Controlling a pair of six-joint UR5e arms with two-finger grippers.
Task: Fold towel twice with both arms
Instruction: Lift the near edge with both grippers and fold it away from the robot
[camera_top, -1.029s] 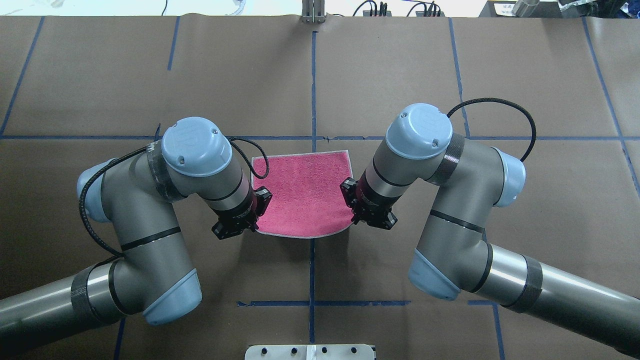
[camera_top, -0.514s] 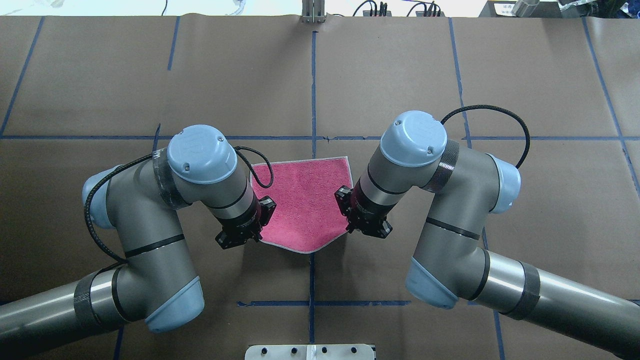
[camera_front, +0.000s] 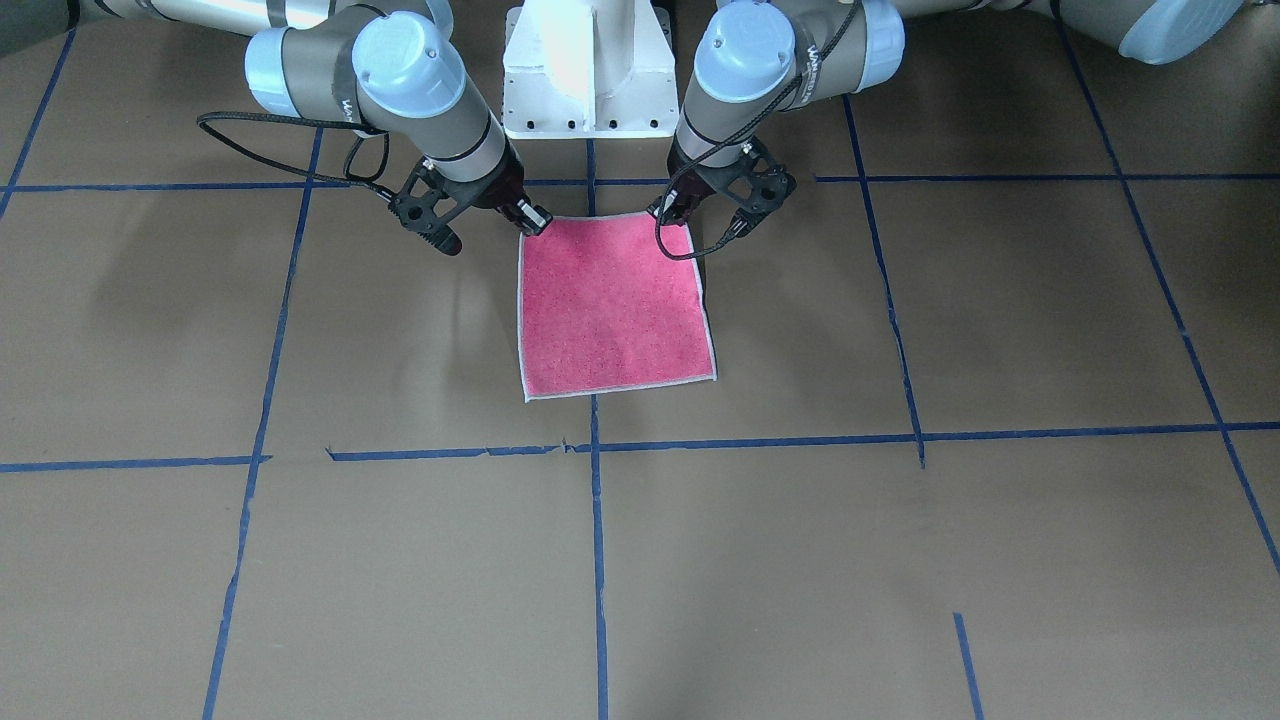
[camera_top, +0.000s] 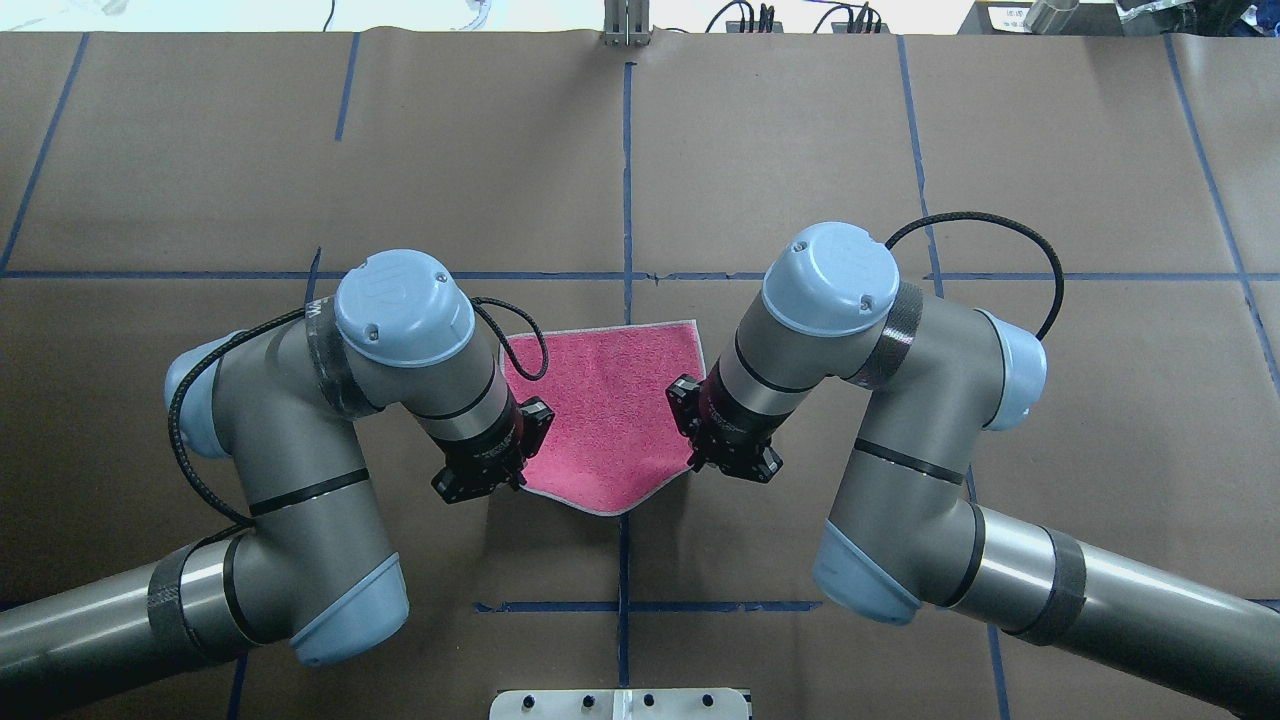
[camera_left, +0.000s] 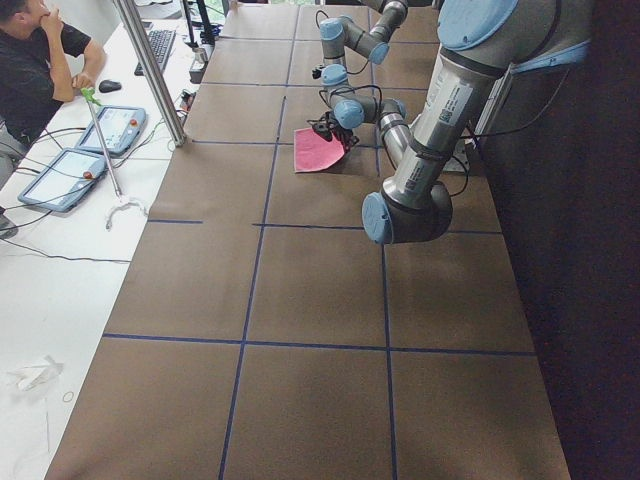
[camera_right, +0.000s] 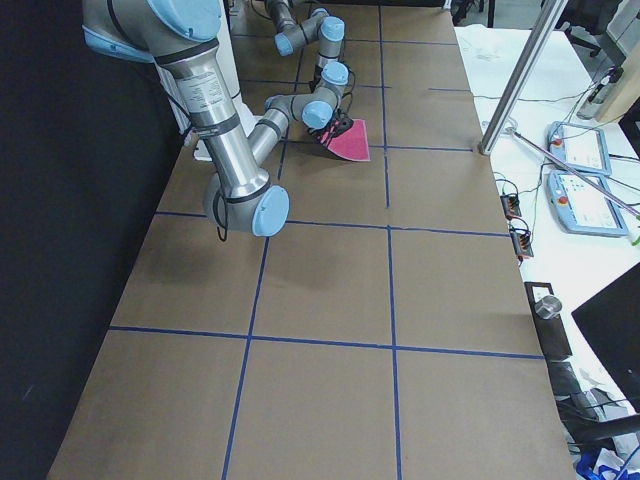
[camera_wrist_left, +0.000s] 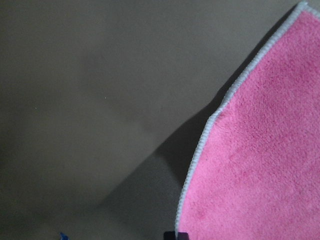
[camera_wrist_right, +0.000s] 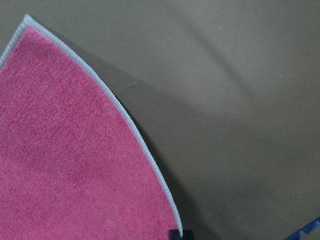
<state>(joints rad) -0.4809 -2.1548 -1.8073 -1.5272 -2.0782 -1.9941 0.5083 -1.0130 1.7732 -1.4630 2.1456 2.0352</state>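
The towel (camera_top: 610, 400) shows its bright pink face up, with a whitish border. Its far edge lies on the brown table. Its near edge is raised and sags to a point in the middle. My left gripper (camera_top: 520, 478) is shut on the towel's near left corner. My right gripper (camera_top: 693, 462) is shut on the near right corner. In the front-facing view the towel (camera_front: 610, 300) hangs from the left gripper (camera_front: 683, 215) and the right gripper (camera_front: 533, 225). The left wrist view shows the towel (camera_wrist_left: 260, 165) edge lifted over its shadow, and so does the right wrist view (camera_wrist_right: 70, 150).
The table is covered in brown paper (camera_top: 800, 150) with blue tape lines (camera_top: 627, 180). The white pedestal base (camera_front: 588, 75) stands behind the towel. An operator (camera_left: 30, 60) and teach pendants (camera_left: 110, 130) are beside the table's far side, by a metal post (camera_left: 150, 70).
Both arms have drawn back toward the robot and closer together. The towel's far edge slid the same way, and its near edge now sags into a V.
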